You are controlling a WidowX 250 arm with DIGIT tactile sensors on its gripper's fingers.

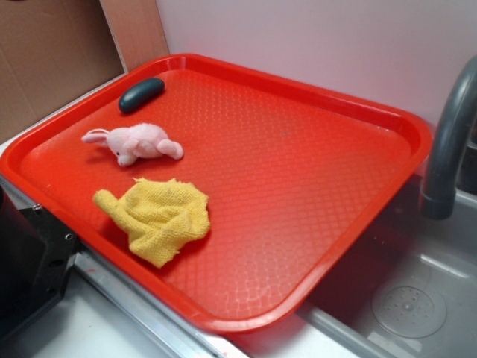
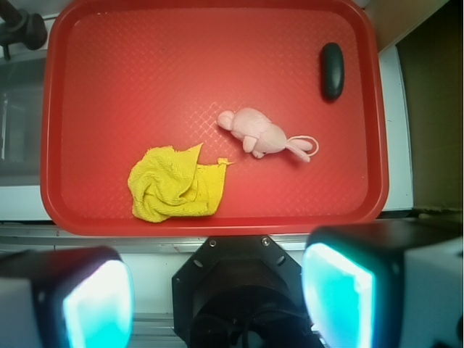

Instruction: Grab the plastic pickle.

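Plastic pickle (image 2: 332,70) was seen in the red tray's (image 2: 65,109) far right corner, long axis pointing away from the gripper (image 2: 217,301), which was held wide open, empty, well short of it.

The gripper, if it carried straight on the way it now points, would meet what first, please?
Probably bare tray: the open gripper faces straight down, with the cloth nearest; depth is unclear.

Glossy plastic pickle (image 1: 141,94); textured plastic tray (image 1: 313,171).
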